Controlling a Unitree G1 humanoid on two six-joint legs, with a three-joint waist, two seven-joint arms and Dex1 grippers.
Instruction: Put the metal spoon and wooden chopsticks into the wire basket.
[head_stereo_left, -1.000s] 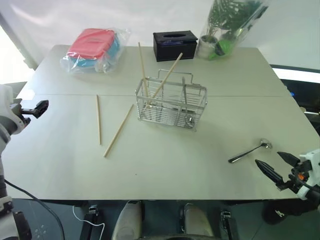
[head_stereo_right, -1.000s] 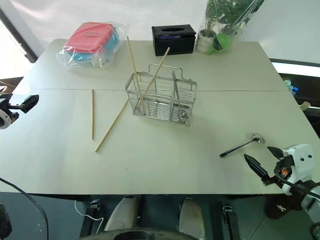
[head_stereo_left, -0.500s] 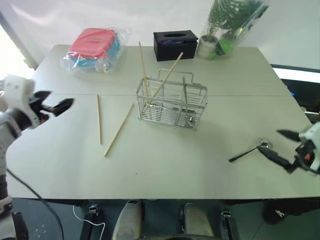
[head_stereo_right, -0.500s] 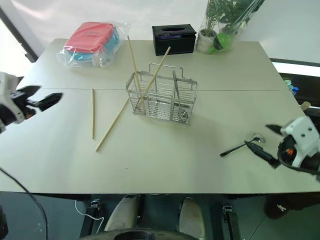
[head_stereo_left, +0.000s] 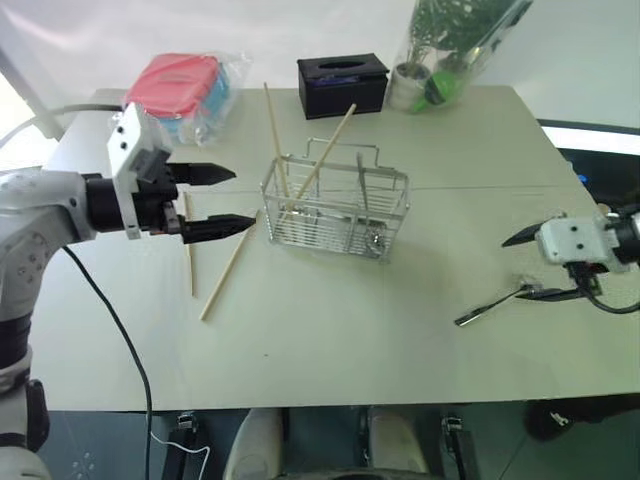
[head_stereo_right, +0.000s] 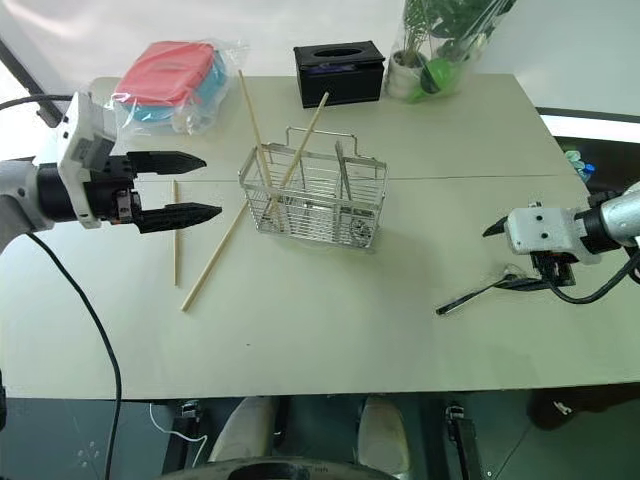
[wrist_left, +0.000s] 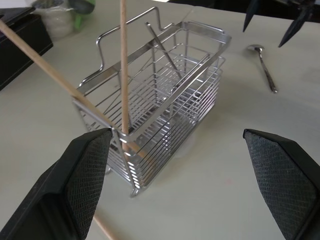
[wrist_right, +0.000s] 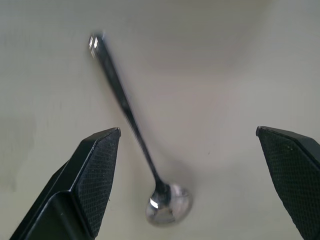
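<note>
Hovering open right gripper (head_stereo_right: 522, 254) over metal spoon (head_stereo_right: 480, 292)

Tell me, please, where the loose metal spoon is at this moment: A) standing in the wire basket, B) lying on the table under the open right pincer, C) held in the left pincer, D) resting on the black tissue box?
B: the spoon lies flat on the table, with the right pincer open above its bowl end and not gripping it.

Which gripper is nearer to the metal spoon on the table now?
The right. The right gripper hangs open just above the metal spoon, over its bowl end. The left gripper is far across the table, beyond the wire basket.
</note>
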